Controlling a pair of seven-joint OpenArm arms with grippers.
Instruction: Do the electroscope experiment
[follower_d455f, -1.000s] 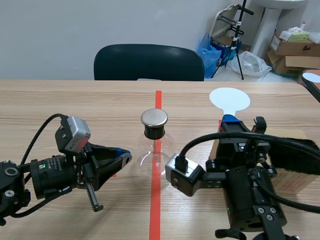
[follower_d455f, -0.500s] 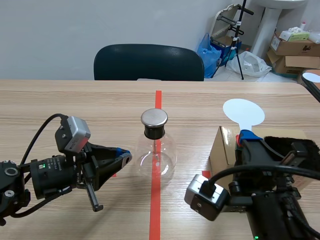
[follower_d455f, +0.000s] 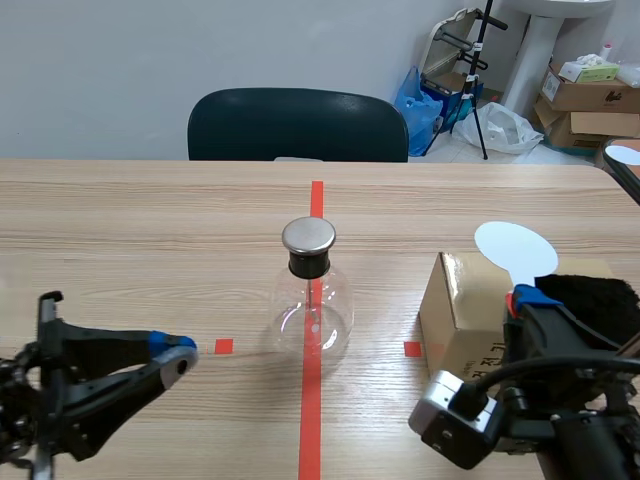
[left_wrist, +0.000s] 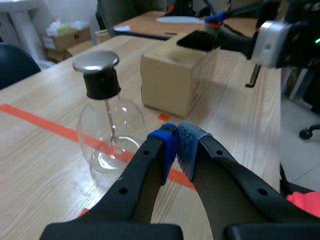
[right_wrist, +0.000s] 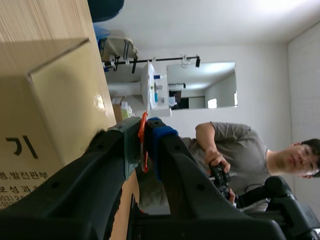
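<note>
Glass, round-bellied and metal-capped, the electroscope flask (follower_d455f: 312, 305) stands on the red tape line (follower_d455f: 311, 420) at the middle of the table (follower_d455f: 150, 220), just where it stood a second ago. Both arms have shifted since then. The left arm has drawn back into the lower left of the frame. Its left pincer (follower_d455f: 176, 353), earlier close beside the flask, now lies well apart from it, stretched low and almost level over the wood with its tips aimed at the flask. Its fingers are pressed together with nothing between them; in the left wrist view the blue pads (left_wrist: 166, 149) meet just short of the flask. The right arm has slid toward the lower right corner. The white paddle (follower_d455f: 514, 247) has travelled with it, rightward and lower in the frame, and now shows over the far edge of the cardboard box (follower_d455f: 455, 315). The right pincer (follower_d455f: 527, 298) points forward, about level, clamped on the paddle's stem. A black furry cloth (follower_d455f: 590, 290) lies on top of the box.
</note>
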